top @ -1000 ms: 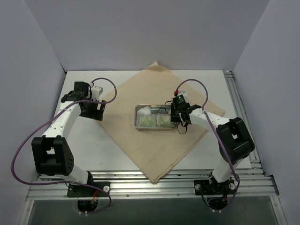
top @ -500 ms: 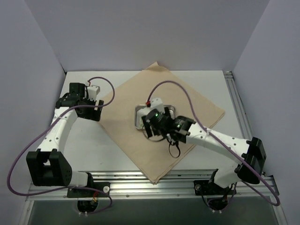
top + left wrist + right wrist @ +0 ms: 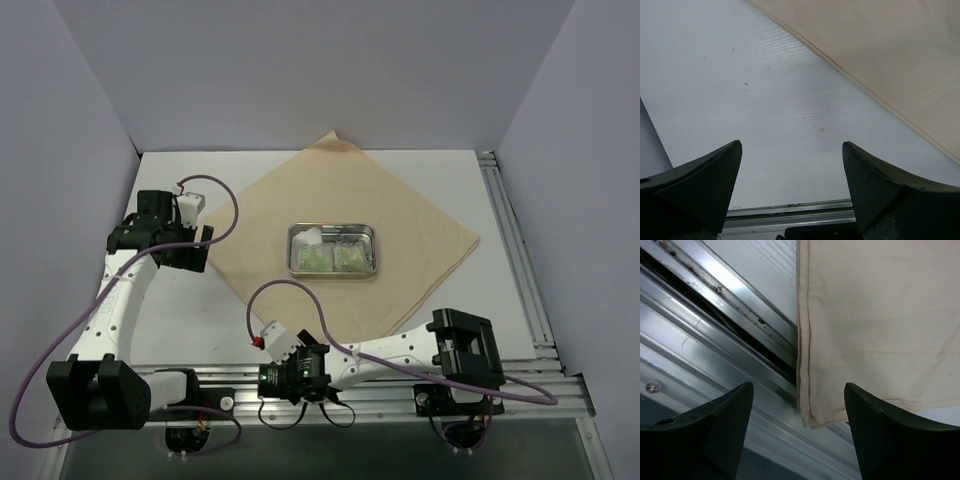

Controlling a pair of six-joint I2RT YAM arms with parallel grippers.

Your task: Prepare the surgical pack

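Tray [image 3: 331, 227] w/ gauze [image 3: 312, 237], green packets [image 3: 335, 260] sits mid cloth [image 3: 400, 200]; cloth flat, unfolded. My R gripper [image 3: 796, 390] unclenched, empty, well near-side of tray, over cloth corner [image 3: 812, 420]. L gripper [image 3: 792, 147] unclenched, left of tray. Step, I judge: start wrap. Next: drop, pinch corner, fold toward tray.

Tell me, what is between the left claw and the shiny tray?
Just flat tan cloth up to the tray, nothing on it, plus a sliver of white table by the left claw. The top view shows it.
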